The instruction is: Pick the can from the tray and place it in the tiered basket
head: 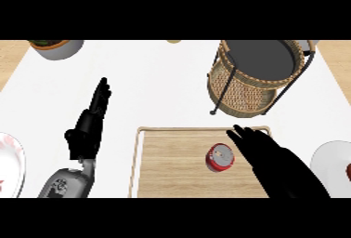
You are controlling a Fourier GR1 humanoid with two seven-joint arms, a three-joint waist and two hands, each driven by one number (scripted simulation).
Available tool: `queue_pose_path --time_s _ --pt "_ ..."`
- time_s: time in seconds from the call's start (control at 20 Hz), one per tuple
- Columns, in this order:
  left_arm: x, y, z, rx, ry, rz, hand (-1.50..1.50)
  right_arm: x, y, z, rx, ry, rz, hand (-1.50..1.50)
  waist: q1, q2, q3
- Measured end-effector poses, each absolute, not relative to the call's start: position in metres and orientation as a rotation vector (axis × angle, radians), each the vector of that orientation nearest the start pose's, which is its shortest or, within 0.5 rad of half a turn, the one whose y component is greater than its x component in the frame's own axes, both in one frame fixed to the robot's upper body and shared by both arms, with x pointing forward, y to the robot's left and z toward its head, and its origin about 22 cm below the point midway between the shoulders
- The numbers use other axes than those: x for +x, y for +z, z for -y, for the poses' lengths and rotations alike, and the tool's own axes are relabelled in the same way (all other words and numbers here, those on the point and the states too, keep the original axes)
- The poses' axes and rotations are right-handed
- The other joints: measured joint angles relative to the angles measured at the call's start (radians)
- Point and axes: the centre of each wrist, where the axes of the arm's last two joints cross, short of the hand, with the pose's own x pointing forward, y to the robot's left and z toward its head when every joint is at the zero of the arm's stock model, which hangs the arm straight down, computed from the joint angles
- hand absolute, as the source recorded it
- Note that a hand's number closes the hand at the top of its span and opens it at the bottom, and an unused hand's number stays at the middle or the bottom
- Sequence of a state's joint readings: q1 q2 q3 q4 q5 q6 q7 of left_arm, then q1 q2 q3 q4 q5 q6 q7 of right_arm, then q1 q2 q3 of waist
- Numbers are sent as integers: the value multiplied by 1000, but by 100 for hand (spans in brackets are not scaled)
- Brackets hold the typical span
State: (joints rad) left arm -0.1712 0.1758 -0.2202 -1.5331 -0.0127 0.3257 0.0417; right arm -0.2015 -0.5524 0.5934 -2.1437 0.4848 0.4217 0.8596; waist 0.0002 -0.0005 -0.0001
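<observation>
Note that the can (221,157) stands upright on the tray (171,179) just left of the fingers (247,139) of your right hand (276,160), which are straight and hold nothing; the left hand (89,128), likewise straight-fingered, lies well apart beyond it.

one can (221,157), one tray (171,162), one tiered basket (240,90), two plates (9,160) (330,158).

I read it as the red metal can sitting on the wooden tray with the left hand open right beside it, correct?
Not quite. The head view shows the right hand open beside the red metal can on the wooden tray; the left hand is away from the tray, over the white counter.
</observation>
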Motion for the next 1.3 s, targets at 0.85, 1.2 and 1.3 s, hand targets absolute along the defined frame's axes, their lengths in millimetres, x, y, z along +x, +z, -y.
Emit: queue_pose_path --time_s 0.85,1.2,1.3 --pt "274 31 -202 188 -102 1668 0 225 113 149 -610 1377 1100 -150 1 0 0" --pt "272 30 -199 192 -106 1662 0 224 96 142 -593 1364 1094 -150 0 0 0" --pt "276 32 -199 195 -109 1664 0 225 92 141 -592 1363 1093 -150 0 0 0"
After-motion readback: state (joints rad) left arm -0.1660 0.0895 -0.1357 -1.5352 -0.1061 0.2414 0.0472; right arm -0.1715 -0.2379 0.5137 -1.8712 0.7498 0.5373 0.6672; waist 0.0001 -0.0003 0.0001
